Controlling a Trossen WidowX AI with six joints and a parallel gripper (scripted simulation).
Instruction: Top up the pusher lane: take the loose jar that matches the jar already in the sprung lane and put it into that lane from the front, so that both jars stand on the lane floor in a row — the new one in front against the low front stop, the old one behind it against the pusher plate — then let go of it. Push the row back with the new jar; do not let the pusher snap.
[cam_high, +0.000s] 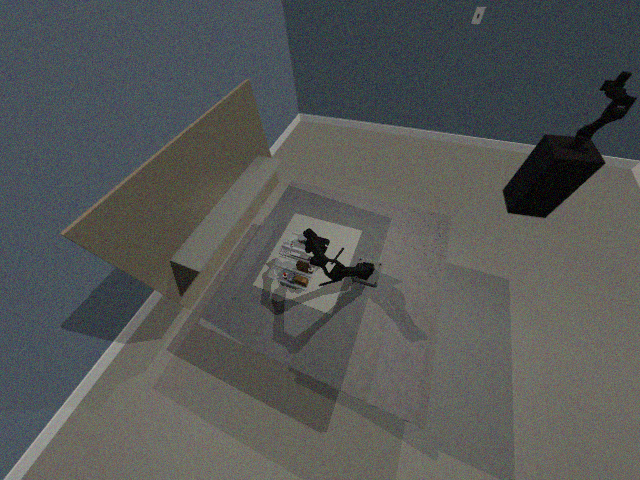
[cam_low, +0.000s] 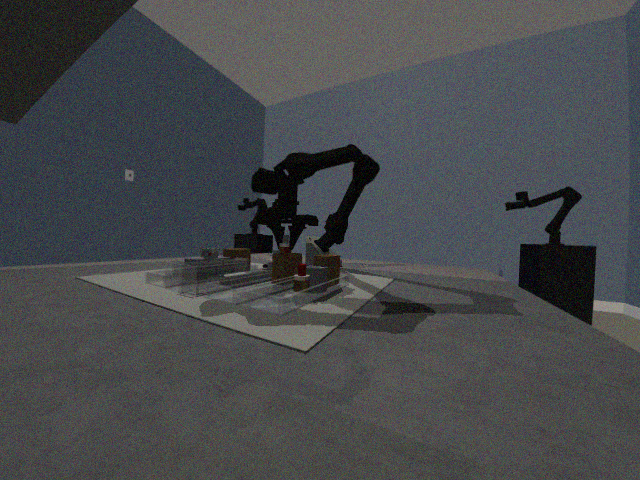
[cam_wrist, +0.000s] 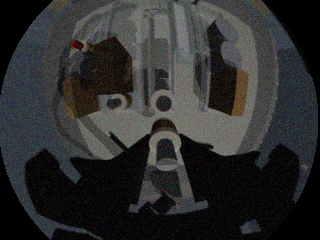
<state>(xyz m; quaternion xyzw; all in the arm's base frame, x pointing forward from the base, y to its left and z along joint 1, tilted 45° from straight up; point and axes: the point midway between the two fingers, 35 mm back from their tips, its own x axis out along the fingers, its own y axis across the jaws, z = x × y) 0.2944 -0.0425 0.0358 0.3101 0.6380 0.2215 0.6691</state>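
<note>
My gripper (cam_low: 288, 246) (cam_wrist: 164, 136) is shut on a jar with a clear-grey top, a pale collar and a brown band. The held jar (cam_low: 285, 236) (cam_wrist: 165, 146) looks upright, in front of the middle lane; its base is hidden in the exterior view. A similar jar with a pale ring (cam_wrist: 163, 102) stands at the front end of that lane, just ahead of the held one. The lane's clear walls (cam_wrist: 146, 82) run away from me. The front stop and any contact between the jars cannot be made out. The top view is too distant to show the fingertips.
Another ringed jar (cam_wrist: 116, 102) stands to the left. A red-topped jar (cam_low: 301, 269) (cam_wrist: 77, 45) stands in the far-left lane. Brown blocks (cam_low: 286, 268) (cam_wrist: 107, 65) (cam_wrist: 241, 92) flank the middle lane. Everything stands on a pale mat (cam_high: 347, 238) (cam_low: 289, 336). Clear lane walls stand close together.
</note>
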